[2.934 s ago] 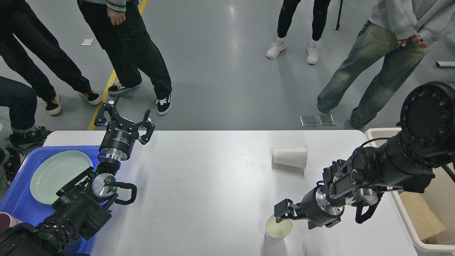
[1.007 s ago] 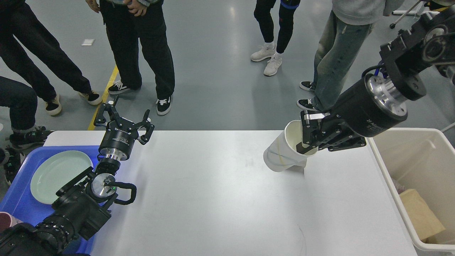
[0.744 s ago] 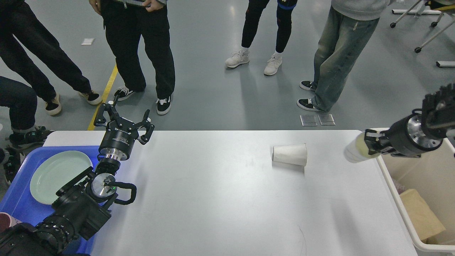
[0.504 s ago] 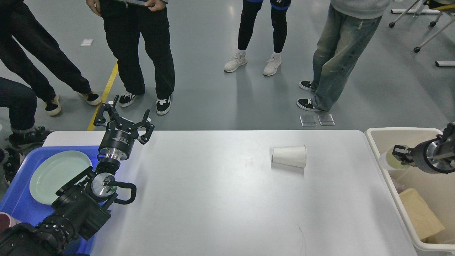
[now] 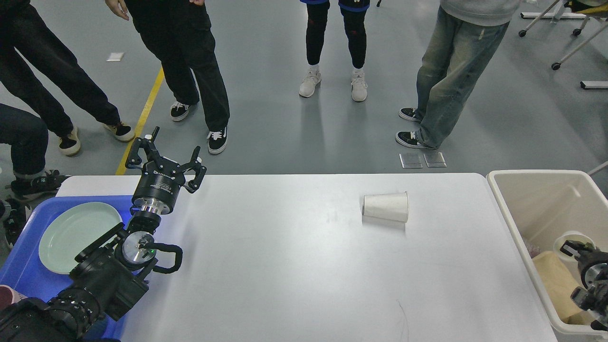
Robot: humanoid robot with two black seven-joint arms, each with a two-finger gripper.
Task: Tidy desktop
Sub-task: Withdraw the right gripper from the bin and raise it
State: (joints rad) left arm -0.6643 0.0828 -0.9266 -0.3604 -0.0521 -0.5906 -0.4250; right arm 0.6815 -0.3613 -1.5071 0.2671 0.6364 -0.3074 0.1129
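Note:
The white desktop (image 5: 285, 270) fills the middle of the head view. A white paper cup (image 5: 385, 206) lies on its side on it, right of centre. My left gripper (image 5: 166, 159) is open and empty above the desktop's far left edge. My right gripper (image 5: 575, 248) is over the beige bin (image 5: 502, 202) at the right. A second white paper cup (image 5: 571, 238) sits at its fingertips. The gripper is small and dark, so I cannot tell whether it holds this cup.
A blue tray (image 5: 23, 275) at the left holds a pale green plate (image 5: 78, 236). Brown paper (image 5: 553, 285) lies in the bin. Several people stand on the grey floor beyond the far edge.
My right arm carried the second cup off the desktop, swung right and moved over the beige bin. The lying cup and my left arm have not moved.

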